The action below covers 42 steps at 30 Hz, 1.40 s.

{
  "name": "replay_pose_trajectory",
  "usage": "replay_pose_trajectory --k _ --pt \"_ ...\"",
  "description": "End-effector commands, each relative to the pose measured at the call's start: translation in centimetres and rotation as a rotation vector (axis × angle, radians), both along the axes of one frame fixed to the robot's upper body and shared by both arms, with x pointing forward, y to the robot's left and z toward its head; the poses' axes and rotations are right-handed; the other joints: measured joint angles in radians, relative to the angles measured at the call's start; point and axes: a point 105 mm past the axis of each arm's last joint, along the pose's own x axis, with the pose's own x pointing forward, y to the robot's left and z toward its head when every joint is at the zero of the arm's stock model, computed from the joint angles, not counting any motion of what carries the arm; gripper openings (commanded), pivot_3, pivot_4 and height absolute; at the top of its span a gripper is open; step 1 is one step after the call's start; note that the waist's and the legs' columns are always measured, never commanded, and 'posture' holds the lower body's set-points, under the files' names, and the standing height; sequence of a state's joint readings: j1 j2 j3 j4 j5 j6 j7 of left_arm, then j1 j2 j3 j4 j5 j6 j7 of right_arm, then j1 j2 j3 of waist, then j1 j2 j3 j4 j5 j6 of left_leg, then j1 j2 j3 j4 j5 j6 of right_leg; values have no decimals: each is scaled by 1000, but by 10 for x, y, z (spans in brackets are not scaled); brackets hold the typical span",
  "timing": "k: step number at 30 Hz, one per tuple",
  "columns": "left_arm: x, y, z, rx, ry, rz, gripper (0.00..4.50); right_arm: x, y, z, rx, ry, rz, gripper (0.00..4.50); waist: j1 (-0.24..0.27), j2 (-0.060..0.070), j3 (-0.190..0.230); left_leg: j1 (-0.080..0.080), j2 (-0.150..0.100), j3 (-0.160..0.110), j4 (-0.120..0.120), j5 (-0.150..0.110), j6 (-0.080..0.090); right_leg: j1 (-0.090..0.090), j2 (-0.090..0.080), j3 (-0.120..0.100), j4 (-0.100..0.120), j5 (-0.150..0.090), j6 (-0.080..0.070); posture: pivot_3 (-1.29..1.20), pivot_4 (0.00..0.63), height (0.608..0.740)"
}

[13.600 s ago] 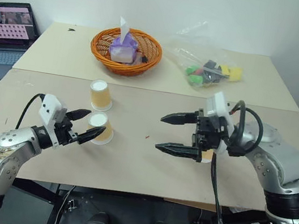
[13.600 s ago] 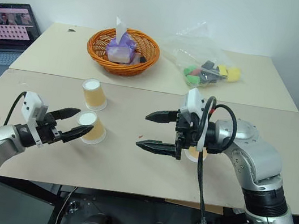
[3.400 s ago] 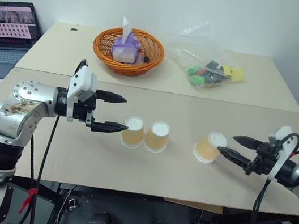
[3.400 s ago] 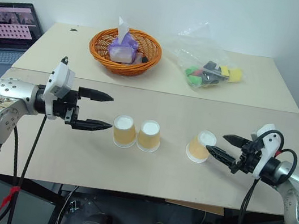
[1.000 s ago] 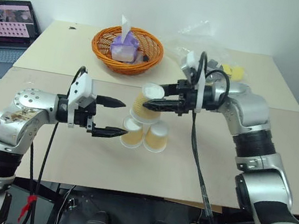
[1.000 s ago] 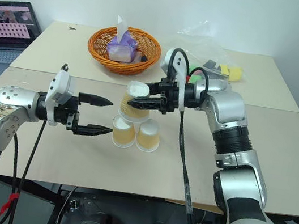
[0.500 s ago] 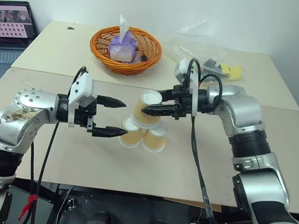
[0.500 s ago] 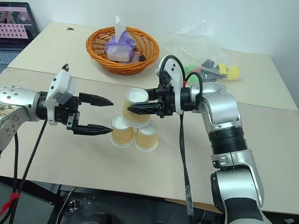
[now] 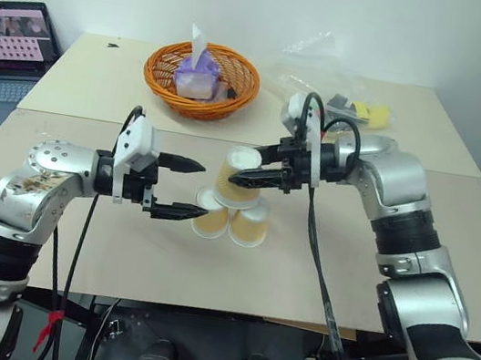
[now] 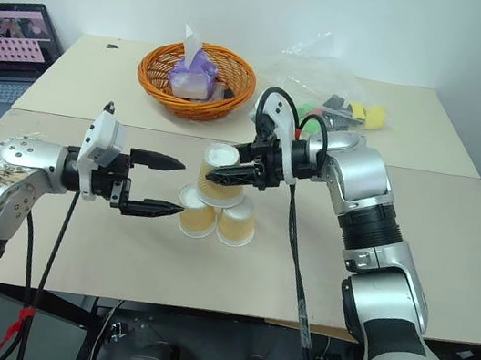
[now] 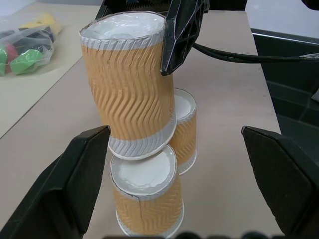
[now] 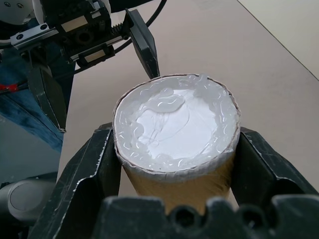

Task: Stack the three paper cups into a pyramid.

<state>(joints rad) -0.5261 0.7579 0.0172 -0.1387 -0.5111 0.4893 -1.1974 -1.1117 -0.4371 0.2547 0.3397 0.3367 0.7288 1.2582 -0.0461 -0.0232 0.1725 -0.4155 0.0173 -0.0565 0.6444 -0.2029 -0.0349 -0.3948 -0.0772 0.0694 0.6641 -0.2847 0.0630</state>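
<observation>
Two tan-orange paper cups [image 9: 209, 218] [image 9: 249, 226] stand upside down, side by side, on the table. The third cup [image 9: 237, 179] sits tilted on top of them, its white rim on the left cup's base [image 11: 144, 174] and leaning toward the other cup [image 11: 185, 130]. My right gripper [image 9: 246, 168] reaches in from the right and is shut on this top cup [image 12: 174, 124], one finger on each side. My left gripper [image 9: 187, 190] hovers just left of the stack, open, with nothing between its fingers.
At the back stand an orange woven basket [image 9: 203, 81] with a purple tissue pack and a clear plastic bag [image 9: 336, 104] of colourful items. An open laptop [image 9: 9, 44] sits at the far left. Cables hang from both wrists.
Over the last second my right gripper has kept the held cup in place on the two lower cups. The left gripper has stayed open in place.
</observation>
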Motion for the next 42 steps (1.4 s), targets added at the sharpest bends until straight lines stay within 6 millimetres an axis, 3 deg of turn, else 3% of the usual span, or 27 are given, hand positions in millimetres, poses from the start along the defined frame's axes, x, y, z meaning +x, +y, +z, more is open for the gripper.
replay_pose_trajectory --k 1,13,28,42 --pt "0 -2 10 -5 -43 -15 4500 -3 0 17 27 -64 7 3175 0 0 0 0 0 0 0 0 0 0 0 0 0 0 0 0 150 740" --pt "1 -2 10 -3 -39 -16 4500 -7 -3 30 25 -109 -1 3175 0 0 0 0 0 0 0 0 0 0 0 0 0 0 0 0 150 740" --pt "3 -2 10 -1 -39 -17 4500 -21 -4 18 13 -65 22 3175 1 0 0 0 0 0 0 0 0 0 0 0 0 0 0 0 150 740" --pt "1 -1 11 -1 -46 -13 4500 -12 -7 6 -4 -58 -7 3175 0 0 0 0 0 0 0 0 0 0 0 0 0 0 0 0 150 740"
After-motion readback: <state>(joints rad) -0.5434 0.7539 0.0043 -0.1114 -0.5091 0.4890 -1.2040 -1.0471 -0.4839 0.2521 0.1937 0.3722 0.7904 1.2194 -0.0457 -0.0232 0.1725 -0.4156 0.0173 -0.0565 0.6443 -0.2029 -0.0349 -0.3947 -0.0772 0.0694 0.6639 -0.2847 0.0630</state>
